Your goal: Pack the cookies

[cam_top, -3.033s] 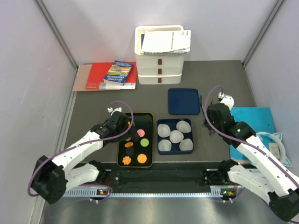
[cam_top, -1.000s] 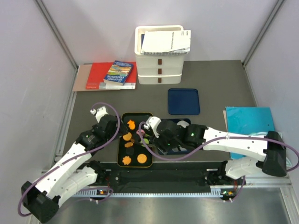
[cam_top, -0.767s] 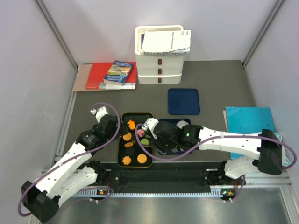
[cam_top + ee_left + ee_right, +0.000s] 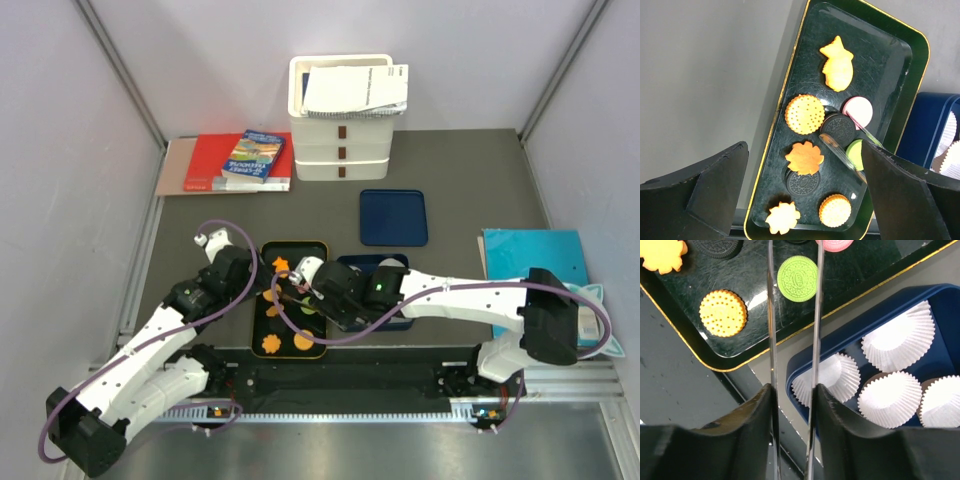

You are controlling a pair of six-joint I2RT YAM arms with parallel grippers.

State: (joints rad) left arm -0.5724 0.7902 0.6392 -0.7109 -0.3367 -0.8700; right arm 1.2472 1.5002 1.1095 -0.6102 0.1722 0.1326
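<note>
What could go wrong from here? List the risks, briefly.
1. The right gripper's thin blades flank the black cookie, which is crowded by the pink cookie and green cookie. Closing could shove or pinch a neighbour.
2. A flat round cookie between such narrow blades could slip or twist out on the lift.
3. The paper cups crowd the blue box, so a loose drop may miss its cup.

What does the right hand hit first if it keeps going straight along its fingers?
Likely the black sandwich cookie beside the pink cookie: the right hand straddles it, though height above it is unclear.
</note>
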